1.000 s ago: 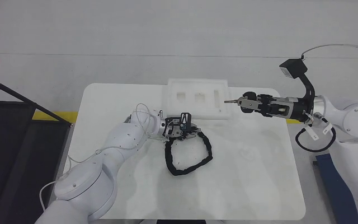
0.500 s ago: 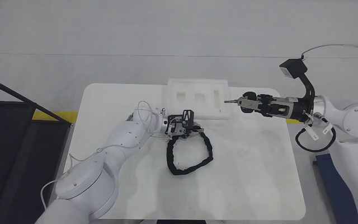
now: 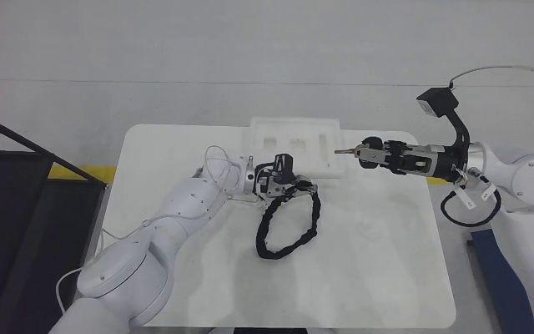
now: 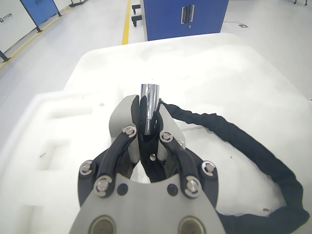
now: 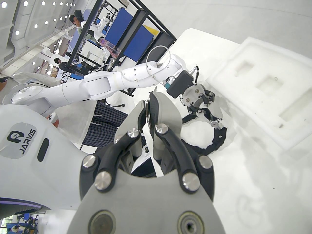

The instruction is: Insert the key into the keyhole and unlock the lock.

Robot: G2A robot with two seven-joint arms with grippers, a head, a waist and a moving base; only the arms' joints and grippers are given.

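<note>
My left gripper (image 3: 292,187) is shut on the chrome lock cylinder (image 4: 150,98), whose end sticks out past the fingertips. A black sleeved cable (image 3: 288,224) hangs from the lock and lies looped on the white table (image 3: 375,259). In the right wrist view the cylinder's end with the keyhole (image 5: 214,123) faces my right gripper (image 5: 151,101), which is shut on the key's dark head. Seen from above, the key (image 3: 342,152) points left from the right gripper (image 3: 359,153). It is held above the table, a short gap away from the lock.
A white foam tray (image 3: 296,146) with several recesses sits at the table's back edge, just behind the left gripper and below the key. Bare table surface stretches to the front and right of the cable loop.
The left gripper has carried the lock to the right, toward the key, and dragged the cable loop along with it. The right arm and key have not moved.
</note>
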